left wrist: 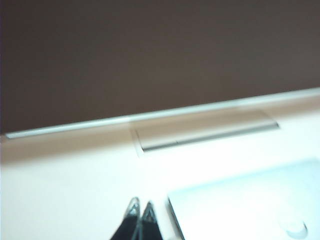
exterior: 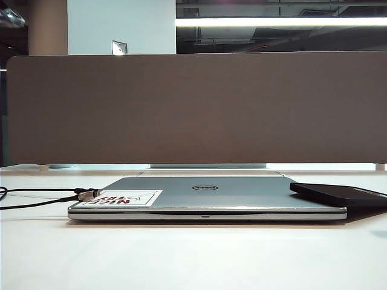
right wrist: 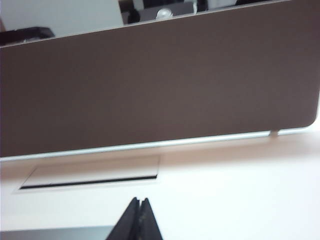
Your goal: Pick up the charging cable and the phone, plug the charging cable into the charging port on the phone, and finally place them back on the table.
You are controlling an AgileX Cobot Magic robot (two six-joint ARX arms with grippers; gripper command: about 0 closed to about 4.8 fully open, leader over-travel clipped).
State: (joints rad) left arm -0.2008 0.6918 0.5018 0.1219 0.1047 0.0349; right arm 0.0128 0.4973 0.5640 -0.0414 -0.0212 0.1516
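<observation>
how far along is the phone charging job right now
Nothing looks done yet. The charging cable lies on the table with its plug at the laptop corner, and the phone rests on the laptop's other side, unplugged. Both the left end effector and the right end effector are shut and empty above the table. Picking both up, plugging in and setting down all remain.
</observation>
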